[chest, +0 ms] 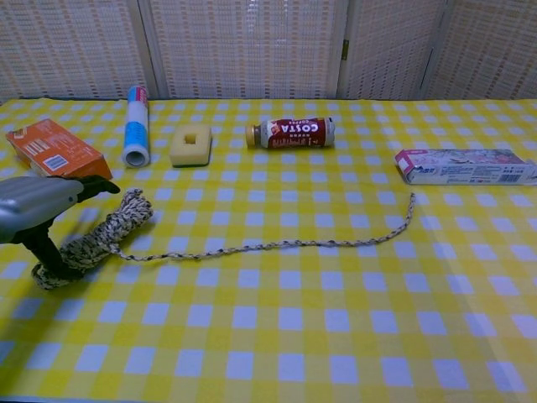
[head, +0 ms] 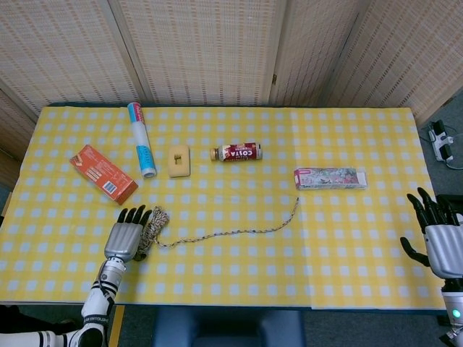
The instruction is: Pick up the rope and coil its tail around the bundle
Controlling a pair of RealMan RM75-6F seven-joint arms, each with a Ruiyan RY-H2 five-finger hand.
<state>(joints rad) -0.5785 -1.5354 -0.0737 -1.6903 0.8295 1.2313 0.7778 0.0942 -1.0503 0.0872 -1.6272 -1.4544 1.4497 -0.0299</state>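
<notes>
Woven-reed screens back the table (head: 239, 267), which is spread with a yellow-and-white checked cloth. Near its front-left corner, my left hand (head: 124, 235) rests beside the rope's bundle (head: 150, 228); in the chest view the thumb presses one end of the coil, though I cannot tell whether the fingers (head: 133, 215) actually clasp it or merely lie against it. The rope (chest: 277, 245) trails from the bundle toward the table's middle, its tail (head: 296, 204) curling up to end just short of the patterned flat box (head: 330, 178) near the right edge. My right hand (head: 436, 235) hangs off the front-right corner, fingers spread and holding nothing. Along the back half of the table, from the left edge inward, lie an orange carton (head: 103, 173), a blue-and-white tube (head: 142, 149), a yellow sponge block (head: 179, 160) with a hole in its middle, and a Costa coffee bottle (head: 236, 152) on its side, all well apart from the rope.
</notes>
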